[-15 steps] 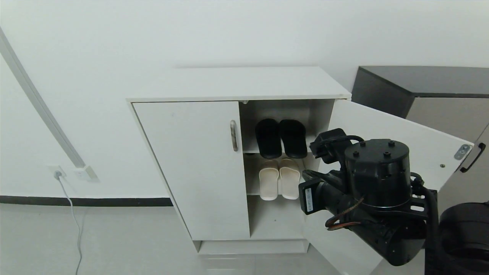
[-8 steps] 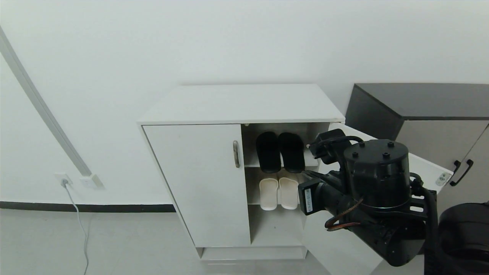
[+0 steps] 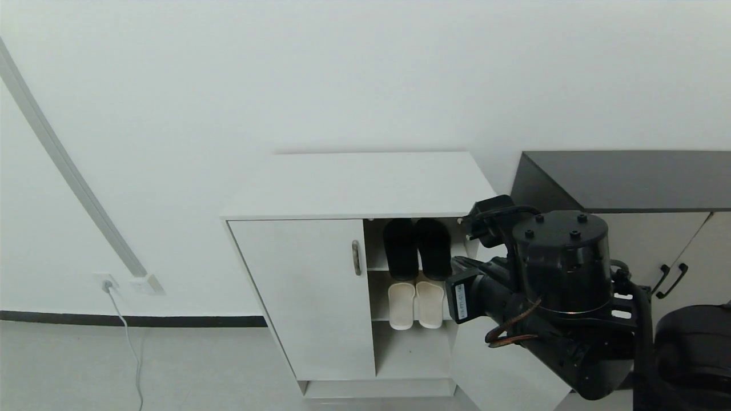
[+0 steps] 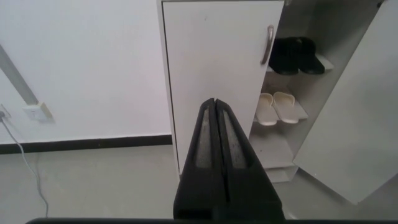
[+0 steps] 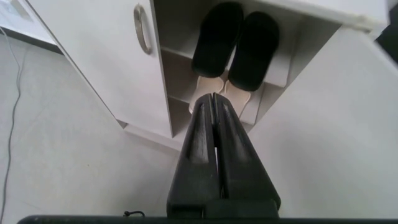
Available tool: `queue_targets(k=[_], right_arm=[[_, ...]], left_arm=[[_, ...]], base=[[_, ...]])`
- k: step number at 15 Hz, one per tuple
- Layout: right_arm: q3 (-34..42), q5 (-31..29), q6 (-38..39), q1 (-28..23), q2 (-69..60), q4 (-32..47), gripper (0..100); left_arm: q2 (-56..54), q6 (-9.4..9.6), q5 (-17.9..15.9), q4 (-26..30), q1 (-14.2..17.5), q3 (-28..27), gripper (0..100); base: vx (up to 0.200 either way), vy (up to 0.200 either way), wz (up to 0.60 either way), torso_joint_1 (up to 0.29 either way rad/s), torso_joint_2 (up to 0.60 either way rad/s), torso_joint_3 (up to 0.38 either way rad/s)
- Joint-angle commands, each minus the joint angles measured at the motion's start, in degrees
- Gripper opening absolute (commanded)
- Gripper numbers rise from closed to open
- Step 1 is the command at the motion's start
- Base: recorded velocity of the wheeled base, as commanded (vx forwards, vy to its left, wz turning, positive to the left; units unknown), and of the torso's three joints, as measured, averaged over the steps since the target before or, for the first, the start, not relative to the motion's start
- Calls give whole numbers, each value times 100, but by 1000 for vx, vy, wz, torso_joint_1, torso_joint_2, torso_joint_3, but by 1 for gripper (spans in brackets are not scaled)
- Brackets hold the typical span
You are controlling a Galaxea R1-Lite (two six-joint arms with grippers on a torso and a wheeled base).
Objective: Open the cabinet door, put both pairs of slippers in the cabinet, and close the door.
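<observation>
Head view has the cabinet standing against the wall, its left door closed, with a metal handle at the inner edge. The right door is swung wide open, and the right arm hangs in front of it. Inside, the black slippers sit side by side on the upper shelf. The white slippers sit on the middle shelf just below.

The right claw is clenched with its fingers pressed together — it grips nothing and points at the open side. The left claw is clenched and empty too, well apart from the cabinet and facing the closed door. A dark unit stands just right of the cabinet. Off to the left, a cable hangs from a socket.
</observation>
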Motion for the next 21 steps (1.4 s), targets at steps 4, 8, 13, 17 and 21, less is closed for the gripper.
queue_targets(k=[4,8,13,17,21], right_arm=[[14,1,8,1,38,-7,0],[23,1,8,1,38,-7,0],[23,19,17,-87,47,-7,0],[23,72,17,-166,55,-130,0],[41,98,8,-201,143,-139,0]], left_arm=[[7,-1,1,2,-1,-1,0],[7,-1,1,2,8,-1,0],[7,-1,1,2,-1,-1,0],[7,34,-8,2,8,-1,0],[7,34,-8,2,-1,-1,0]], base=[[0,0,0,255,-593,-332],[0,0,0,223,-486,-272],[0,0,0,174,-372,-201],[0,0,0,162,-355,-187],[0,0,0,29,-71,-27]])
